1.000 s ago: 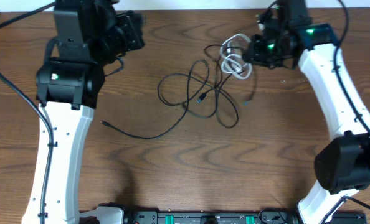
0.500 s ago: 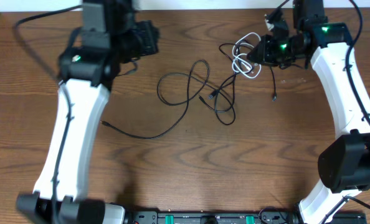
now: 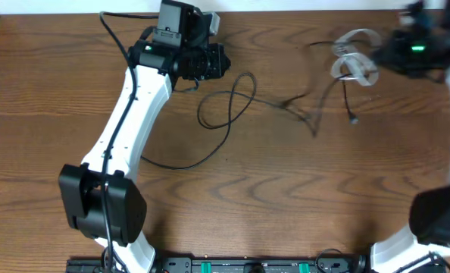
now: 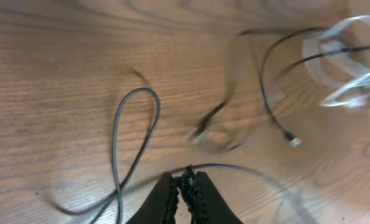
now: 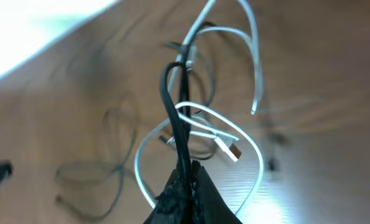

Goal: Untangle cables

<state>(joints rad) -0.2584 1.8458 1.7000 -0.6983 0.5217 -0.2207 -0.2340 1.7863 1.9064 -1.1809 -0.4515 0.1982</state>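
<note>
A thin black cable [image 3: 226, 100] lies looped on the table's middle, and a strand [image 3: 301, 106] of it runs slack to the right. My right gripper [image 3: 398, 53], blurred at the far right, is shut on a black cable [image 5: 175, 106]. The white cable [image 3: 354, 64] hangs coiled round that strand [image 5: 200, 127]. My left gripper [image 3: 216, 62] sits high over the table, behind the loop. Its fingers are shut [image 4: 188, 177], and a black cable [image 4: 235, 168] arcs across well below their tips. It is not pinched. The loop [image 4: 138, 124] lies ahead to the left.
A loose plug end [image 3: 352, 119] dangles below the white coil. Another black strand [image 3: 179, 164] trails toward the left arm's white link [image 3: 130, 114]. The table's back edge [image 3: 285, 9] runs close behind both grippers.
My right gripper has pulled right and back with the black and white cables, stretching the tangle out. My left arm has swung right, toward the black loop.
</note>
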